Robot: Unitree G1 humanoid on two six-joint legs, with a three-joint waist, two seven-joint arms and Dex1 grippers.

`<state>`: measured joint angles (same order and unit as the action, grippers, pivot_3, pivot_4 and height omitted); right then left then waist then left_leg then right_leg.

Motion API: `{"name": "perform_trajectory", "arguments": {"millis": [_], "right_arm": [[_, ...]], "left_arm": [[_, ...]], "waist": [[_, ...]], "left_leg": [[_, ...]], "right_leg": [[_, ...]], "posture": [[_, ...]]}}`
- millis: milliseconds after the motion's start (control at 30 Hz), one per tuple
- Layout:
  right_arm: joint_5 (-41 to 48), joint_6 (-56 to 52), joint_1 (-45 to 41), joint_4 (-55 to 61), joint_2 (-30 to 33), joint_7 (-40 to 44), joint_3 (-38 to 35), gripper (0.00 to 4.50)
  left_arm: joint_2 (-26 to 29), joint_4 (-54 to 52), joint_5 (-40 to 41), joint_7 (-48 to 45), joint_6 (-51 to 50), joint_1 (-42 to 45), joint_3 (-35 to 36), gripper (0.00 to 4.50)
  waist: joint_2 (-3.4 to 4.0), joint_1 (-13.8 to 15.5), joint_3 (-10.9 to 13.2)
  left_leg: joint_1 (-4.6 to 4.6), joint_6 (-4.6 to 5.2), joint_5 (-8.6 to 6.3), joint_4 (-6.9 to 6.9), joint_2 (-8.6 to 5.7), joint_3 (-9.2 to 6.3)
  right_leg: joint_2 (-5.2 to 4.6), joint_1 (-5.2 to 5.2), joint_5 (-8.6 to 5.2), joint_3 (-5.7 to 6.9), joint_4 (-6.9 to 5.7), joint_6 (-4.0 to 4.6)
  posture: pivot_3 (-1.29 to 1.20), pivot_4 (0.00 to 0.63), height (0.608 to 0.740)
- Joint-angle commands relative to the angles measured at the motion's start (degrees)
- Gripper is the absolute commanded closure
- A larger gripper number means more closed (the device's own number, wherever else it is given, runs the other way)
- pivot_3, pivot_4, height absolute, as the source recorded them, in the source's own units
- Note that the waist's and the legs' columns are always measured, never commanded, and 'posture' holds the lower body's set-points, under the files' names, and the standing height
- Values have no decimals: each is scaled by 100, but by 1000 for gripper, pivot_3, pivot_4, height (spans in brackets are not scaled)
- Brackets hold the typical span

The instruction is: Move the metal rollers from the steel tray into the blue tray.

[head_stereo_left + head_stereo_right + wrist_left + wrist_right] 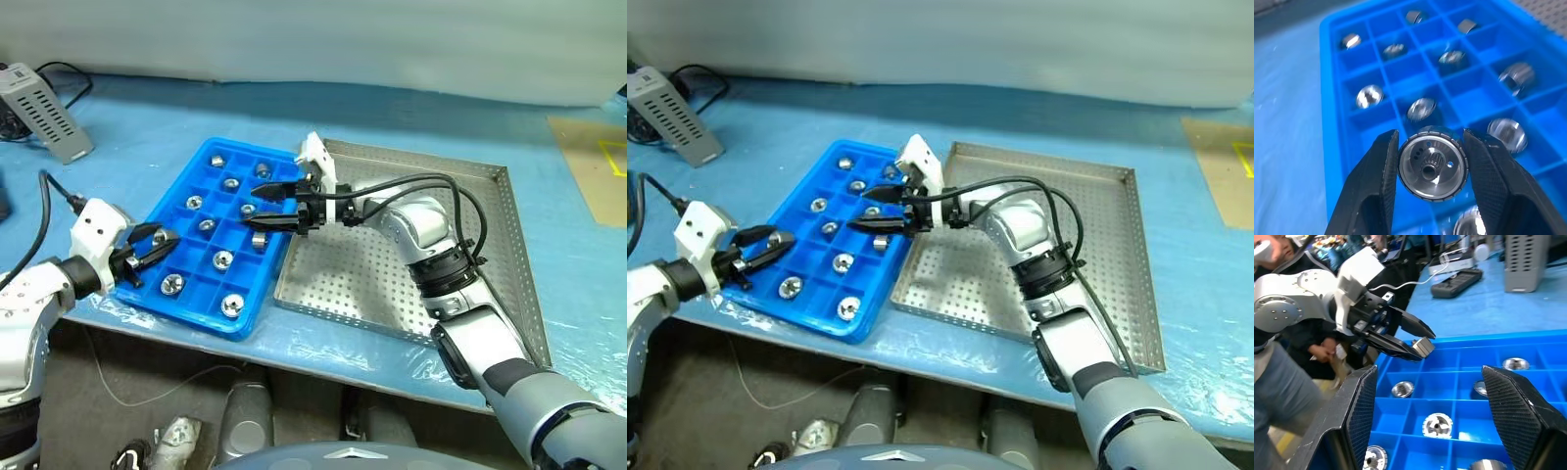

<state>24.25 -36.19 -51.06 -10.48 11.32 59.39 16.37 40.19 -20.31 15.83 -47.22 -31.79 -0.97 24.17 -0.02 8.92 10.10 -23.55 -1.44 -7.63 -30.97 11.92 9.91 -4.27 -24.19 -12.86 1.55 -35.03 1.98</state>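
Spanning the blue-covered table's right half, the steel tray (490,245) is seen with its perforated floor bare where it shows; part of it is hidden behind the right arm, so nothing can be said of that patch. At its nine o'clock side, just beside its rim, the blue tray (186,299) is pictured with about ten metal rollers (223,259) lying singly in separate square compartments, several cells left unfilled. At the blue tray's seven o'clock corner, one more roller (1433,169) is gripped by the left gripper (149,245), pinched across its ribbed outer wall with the bored face turned toward the wrist camera. Above the blue tray's two o'clock edge, the right gripper (266,204) is held with its fingers spread apart and nothing between them. The rollers are judged to be dense, rigid and hard to damage, though polished enough to slip or roll; a hold across the ribbed circumference, as shown, is judged the safest. A low release into a vacant cell is judged advisable, since a dropped piece could bounce out.
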Motion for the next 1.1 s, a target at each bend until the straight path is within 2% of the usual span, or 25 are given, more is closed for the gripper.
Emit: {"name": "perform_trajectory", "arguments": {"millis": [33, 200, 333, 767, 1033, 1100], "right_arm": [[-5, 52, -120, 155, 7, 164, 9, 938], [-97, -11, -63, 290, 91, 163, 12, 938], [-75, -133, 14, 430, 111, 106, -27, 938], [-142, -240, 85, 556, 200, 39, 5, 938], [-171, -201, 51, 459, 127, 35, 15, 938], [-189, -177, 40, 437, 122, 38, 14, 938]], "left_arm": [[-73, -192, 44, 286, 132, -65, 62, 2401], [-182, -219, 98, 609, 119, -388, 320, 2401], [-168, -224, 33, 660, 269, -737, 165, 2401], [-261, -232, 59, 1152, 363, -1044, 265, 2401], [-244, 140, -73, 1560, 570, -675, 191, 2401], [-273, 272, -61, 1660, 591, -310, 70, 2401]], "waist": [[0, 43, 0], [-4, 47, -2], [-5, -5, -3], [-7, -13, -5], [-9, -8, -5], [-11, 5, -6]], "left_leg": [[0, -1, 1, 0, 0, -2], [3, -5, 3, -3, -1, -7], [2, -5, 3, -3, 0, -7], [8, -6, 4, -6, 0, -6], [9, -7, 4, -14, 1, -8], [9, -7, 4, -21, -1, -9]], "right_leg": [[0, 0, 0, 0, -2, 0], [0, 0, 0, -3, -11, -1], [3, -2, 0, -3, -9, -2], [4, -2, 0, -7, -17, -2], [4, -2, 0, -7, -30, -2], [3, -1, 0, -7, -36, -2]], "posture": [[308, 150, 740], [278, 150, 740], [270, 150, 740], [267, 150, 740], [280, 150, 740], [275, 150, 740]]}}
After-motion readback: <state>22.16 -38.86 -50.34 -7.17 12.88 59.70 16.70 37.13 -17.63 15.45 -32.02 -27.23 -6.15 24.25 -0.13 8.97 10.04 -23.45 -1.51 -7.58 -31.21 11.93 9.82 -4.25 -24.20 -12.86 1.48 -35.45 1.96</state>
